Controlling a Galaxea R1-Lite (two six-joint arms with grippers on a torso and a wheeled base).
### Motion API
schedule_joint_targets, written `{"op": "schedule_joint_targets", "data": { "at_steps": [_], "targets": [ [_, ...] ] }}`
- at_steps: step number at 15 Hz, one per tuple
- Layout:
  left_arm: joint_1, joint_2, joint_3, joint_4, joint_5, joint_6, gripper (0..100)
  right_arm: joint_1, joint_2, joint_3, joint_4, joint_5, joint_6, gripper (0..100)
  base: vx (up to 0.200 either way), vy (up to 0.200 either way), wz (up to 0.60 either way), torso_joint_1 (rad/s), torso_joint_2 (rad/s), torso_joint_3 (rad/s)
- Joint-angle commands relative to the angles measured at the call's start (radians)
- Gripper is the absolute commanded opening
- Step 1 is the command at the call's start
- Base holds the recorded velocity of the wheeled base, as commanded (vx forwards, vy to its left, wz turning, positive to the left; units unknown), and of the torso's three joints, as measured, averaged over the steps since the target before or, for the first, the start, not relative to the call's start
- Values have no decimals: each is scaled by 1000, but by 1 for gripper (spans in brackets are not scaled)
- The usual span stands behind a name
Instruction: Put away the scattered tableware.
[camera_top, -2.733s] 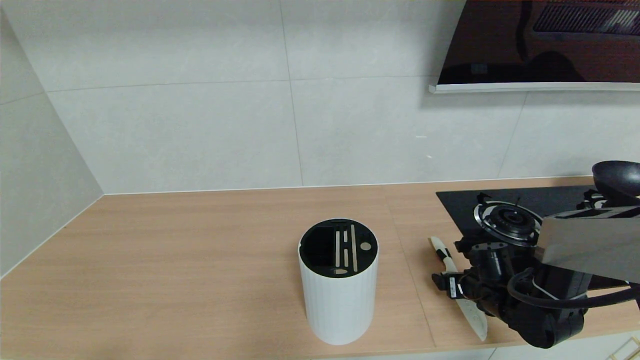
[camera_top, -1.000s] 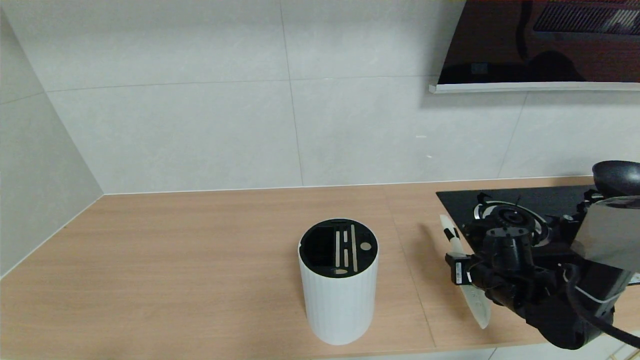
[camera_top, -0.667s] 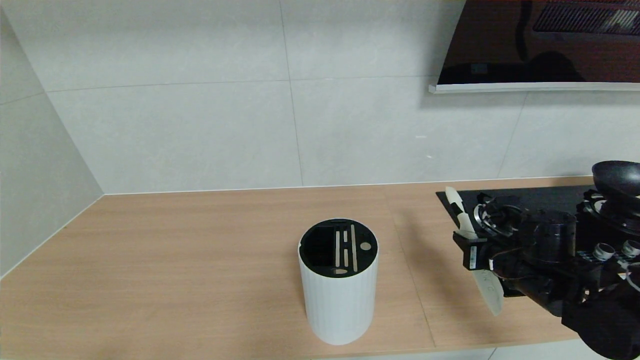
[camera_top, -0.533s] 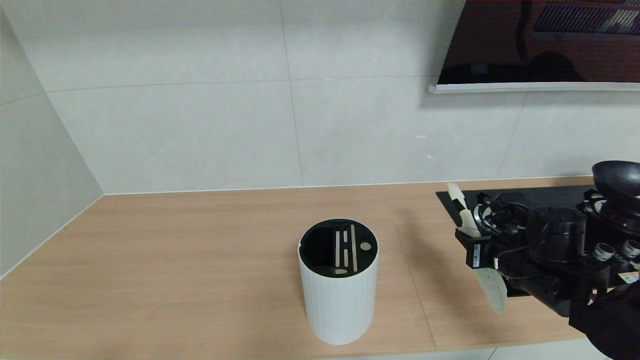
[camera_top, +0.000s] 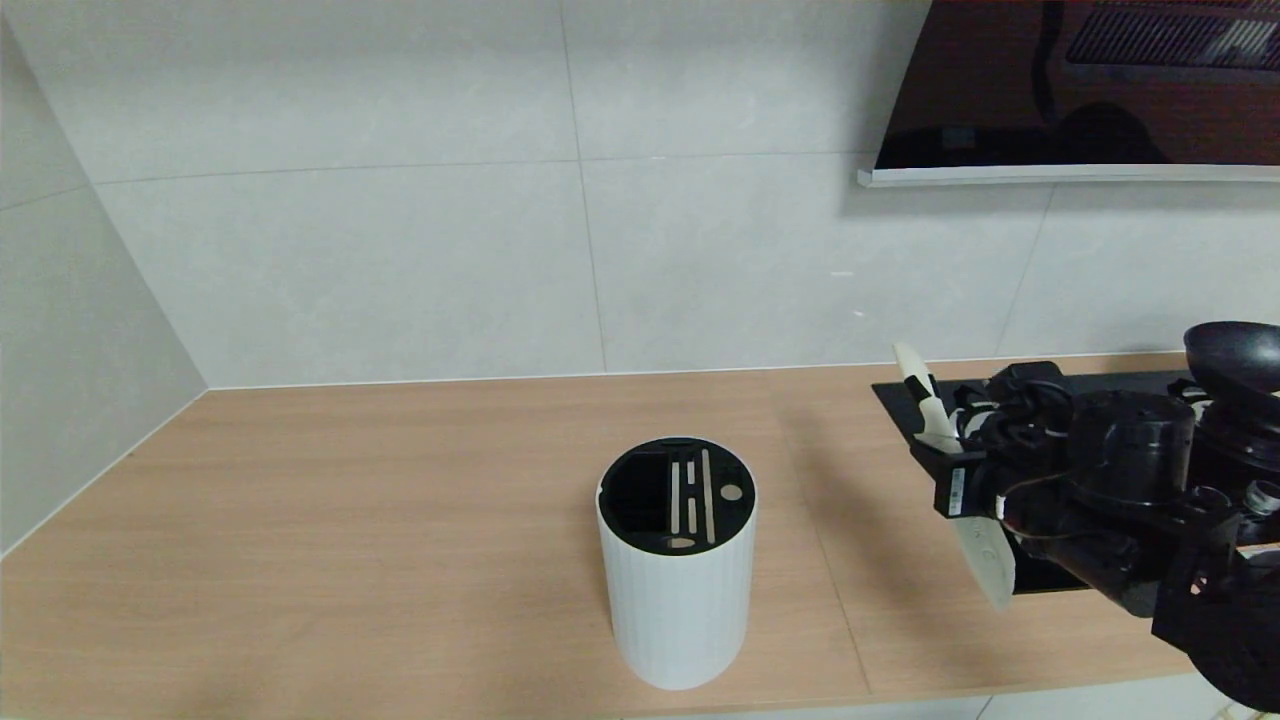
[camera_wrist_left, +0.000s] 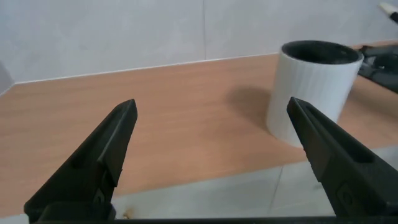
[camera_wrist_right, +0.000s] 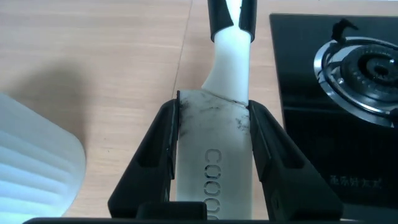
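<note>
Item: white ceramic knife (camera_top: 985, 560), cream handle with black band. Held above the light wooden countertop (camera_top: 400, 480), its blade clamped in the right gripper (camera_top: 960, 485), well right of the white ribbed cylindrical holder (camera_top: 678, 590). Holder slots appear vacant, so insertion is outstanding. Left gripper (camera_wrist_left: 211, 109): jaws wide, empty.

bright even light, soft faint shadow beside the white holder (camera_wrist_left: 311, 93), dim reflections on the glossy hood (camera_top: 1080, 90)

In my right wrist view, the white, black-banded knife (camera_wrist_right: 214, 143) has its blade tip cut off at the edge.
</note>
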Motion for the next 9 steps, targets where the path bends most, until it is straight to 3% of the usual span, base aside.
{"op": "schedule_joint_targets", "data": {
  "at_steps": [1, 3, 5, 7, 9],
  "targets": [
    [-1, 452, -274, 48, -150, -2, 100, 7, -61, -184, 215, 22, 3, 0, 0, 0, 0, 0, 0, 0],
    [-1, 686, -392, -13, -185, -2, 100, 45, -97, -318, 376, 54, 9, 0, 0, 0, 0, 0, 0, 0],
    [-20, 876, -450, -152, -201, -13, 100, 99, -115, -389, 417, 53, 9, 0, 0, 0, 0, 0, 0, 0],
    [-93, 1051, -489, -328, -199, -99, 100, 166, -137, -412, 471, 53, 15, 0, 0, 0, 0, 0, 0, 0],
    [-144, 1169, -498, -420, -192, -120, 100, 231, -152, -405, 485, 43, 63, 0, 0, 0, 0, 0, 0, 0]
  ]
}}
